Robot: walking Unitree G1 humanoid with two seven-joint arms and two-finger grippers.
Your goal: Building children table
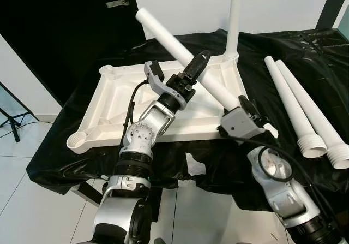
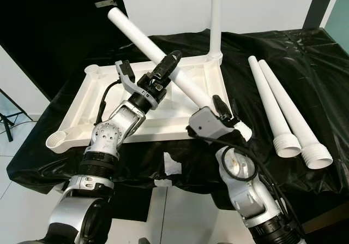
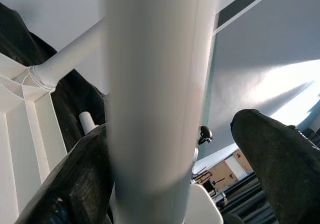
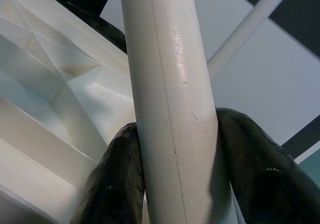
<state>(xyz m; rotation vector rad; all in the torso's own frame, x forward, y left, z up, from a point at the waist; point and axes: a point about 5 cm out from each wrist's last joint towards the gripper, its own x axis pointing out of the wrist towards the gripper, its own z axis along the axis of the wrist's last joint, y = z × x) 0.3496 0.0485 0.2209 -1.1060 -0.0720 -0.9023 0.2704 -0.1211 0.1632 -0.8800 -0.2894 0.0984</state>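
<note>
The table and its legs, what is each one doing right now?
Tabletop: upside down on the black cloth.
Fitted leg: upright in the far right corner socket.
Held leg: tilted, only the right gripper clamped on it.
Two spare legs: lying side by side.
Left gripper: open.
Right gripper: shut.

White tabletop (image 1: pixel 125 105) upside down, one leg (image 1: pixel 234 20) fitted upright

We see a third leg (image 1: pixel 180 50) slanting above it and two spare legs (image 1: pixel 302 110) lying side by side nearby

I can't see the pole's (image 1: pixel 185 55) threaded end beyond my right gripper (image 1: pixel 252 114), and the upright leg (image 1: pixel 235 20) runs off frame.
</note>
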